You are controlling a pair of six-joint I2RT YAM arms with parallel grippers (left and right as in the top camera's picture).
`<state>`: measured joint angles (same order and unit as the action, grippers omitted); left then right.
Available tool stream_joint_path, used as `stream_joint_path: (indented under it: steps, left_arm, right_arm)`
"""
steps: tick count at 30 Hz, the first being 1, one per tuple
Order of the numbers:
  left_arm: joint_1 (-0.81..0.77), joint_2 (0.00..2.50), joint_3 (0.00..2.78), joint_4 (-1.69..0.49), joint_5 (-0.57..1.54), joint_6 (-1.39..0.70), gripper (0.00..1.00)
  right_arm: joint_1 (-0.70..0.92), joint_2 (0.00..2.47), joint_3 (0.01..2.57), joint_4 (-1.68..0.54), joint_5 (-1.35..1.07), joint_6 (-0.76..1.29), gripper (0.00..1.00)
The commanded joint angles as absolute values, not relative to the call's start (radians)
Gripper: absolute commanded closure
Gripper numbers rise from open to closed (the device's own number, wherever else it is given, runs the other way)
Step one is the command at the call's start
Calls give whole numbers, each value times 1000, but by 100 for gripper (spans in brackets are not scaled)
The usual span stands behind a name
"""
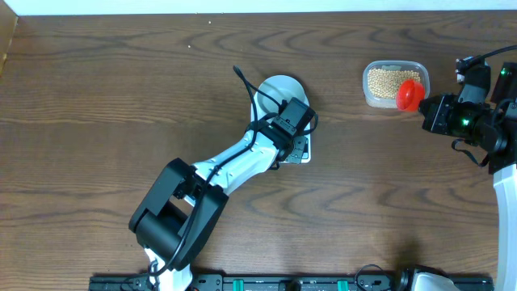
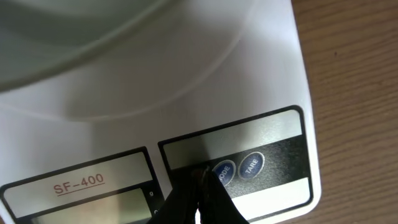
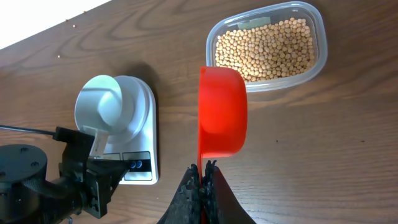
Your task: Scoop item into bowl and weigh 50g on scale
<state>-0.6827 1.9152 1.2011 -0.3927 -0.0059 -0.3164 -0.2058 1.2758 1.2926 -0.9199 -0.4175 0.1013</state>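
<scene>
The white scale (image 3: 138,124) carries the pale bowl (image 3: 102,106), which looks empty. My left gripper (image 2: 202,174) is shut, its tips pressed on the scale's (image 2: 249,81) front panel just left of the MODE button (image 2: 223,170). From overhead the left gripper (image 1: 297,145) covers most of the scale (image 1: 305,155), with the bowl (image 1: 279,87) behind it. The beans (image 3: 267,46) fill a clear tub (image 3: 323,43). My right gripper (image 3: 203,167) is shut on the handle of a red scoop (image 3: 222,112), held beside the tub; I cannot see inside the scoop.
The TARE button (image 2: 251,165) sits right of MODE, and the LCD screen (image 2: 93,208) lies left of the fingers. In the overhead view the tub (image 1: 393,83) stands back right with the scoop (image 1: 410,94) at its near corner. Bare wooden table lies around.
</scene>
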Motion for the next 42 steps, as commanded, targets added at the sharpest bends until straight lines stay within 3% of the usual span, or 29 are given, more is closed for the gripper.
stream_joint_path:
  steps: [1, 42]
  left_arm:
    - [-685, 1924, 1193, -395, -12, -307, 93]
    - [-682, 2003, 1188, -406, -52, -319, 93]
  right_arm:
    - [-210, 1268, 1309, -921, -417, 88, 99]
    - [-210, 1268, 1309, -958, -417, 62, 99]
